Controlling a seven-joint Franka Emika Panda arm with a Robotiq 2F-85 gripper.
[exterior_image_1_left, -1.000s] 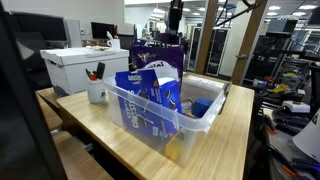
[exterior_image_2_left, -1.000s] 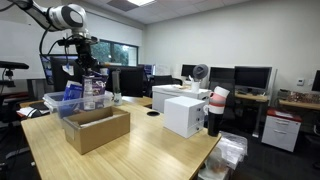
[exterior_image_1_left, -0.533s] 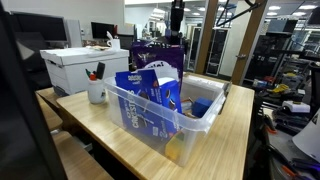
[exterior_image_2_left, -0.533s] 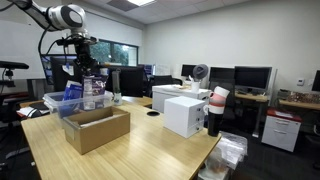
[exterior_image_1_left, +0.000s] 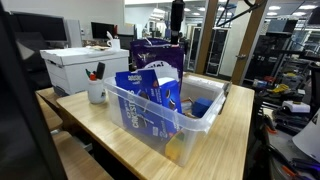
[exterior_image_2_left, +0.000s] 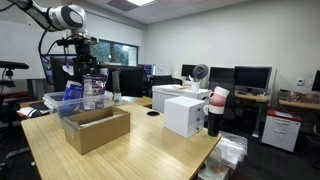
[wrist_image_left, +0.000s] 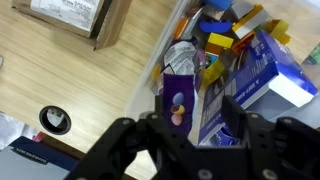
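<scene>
Jaws have parted — gripper (wrist_image_left: 185, 125) wide either side of the slim purple packet (wrist_image_left: 180, 95), bright-printed.

Here's the Franka arm (exterior_image_2_left: 55, 13): glossy white shells, rounded joints, dark bands at the seams. On its end sits the Robotiq gripper (wrist_image_left: 193, 112), all black, with chunky knuckled linkages and two blunt fingers (wrist_image_left: 157, 120). In an exterior view the Robotiq gripper (exterior_image_1_left: 176, 14) shows as a slim dark block.
</scene>
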